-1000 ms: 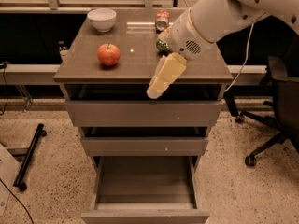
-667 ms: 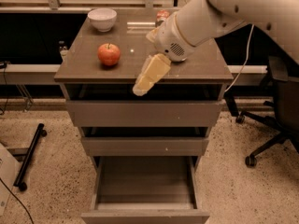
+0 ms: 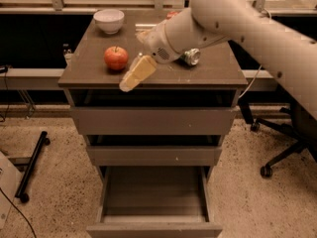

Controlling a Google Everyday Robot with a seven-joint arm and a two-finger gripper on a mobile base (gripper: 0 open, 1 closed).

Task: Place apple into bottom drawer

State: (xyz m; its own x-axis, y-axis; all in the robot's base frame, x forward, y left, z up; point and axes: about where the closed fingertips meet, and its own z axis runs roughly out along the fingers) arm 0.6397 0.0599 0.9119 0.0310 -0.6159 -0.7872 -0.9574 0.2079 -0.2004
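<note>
Jaws on my arm hang at the front edge of the counter (image 3: pixel 218 76), just right of the apple (image 3: pixel 116 57) near the front-left corner, not touching; they are wide open. Below, the bottom drawer (image 3: pixel 154 230) stands open.

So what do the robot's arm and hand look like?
The arm is thick, smooth, off-white tubing with small dark dots and a round perforated patch at the wrist. Its gripper, near the apple at the front edge of the cabinet, is pale tan and paddle-shaped.
</note>
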